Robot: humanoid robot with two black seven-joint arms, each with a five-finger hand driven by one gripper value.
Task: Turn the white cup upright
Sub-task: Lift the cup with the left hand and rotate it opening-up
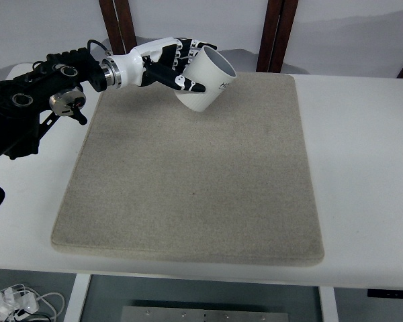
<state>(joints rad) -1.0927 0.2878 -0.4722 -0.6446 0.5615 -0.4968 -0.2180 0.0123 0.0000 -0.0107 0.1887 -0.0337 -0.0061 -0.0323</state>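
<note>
The robot's left hand (pixel 178 67), white w/ black finger joints, is reaching in from the left and gripping a white cylindrical cup (pixel 207 80), fingers wrapping round its side. The cup is tilting, mouth pointing up and to the right, base low, over the middle of the far edge of a beige rectangular fabric mat (pixel 188 174). The mat is lying on the white surface (pixel 363 168). Can't tell if the cup's base is touching the mat.

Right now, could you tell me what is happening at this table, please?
The robot's left hand grips a white cup near the far edge of a beige mat on the white table. The cup is tilted, its open mouth facing up and to the right, so it is not yet standing upright. The right arm is out of view.
</note>
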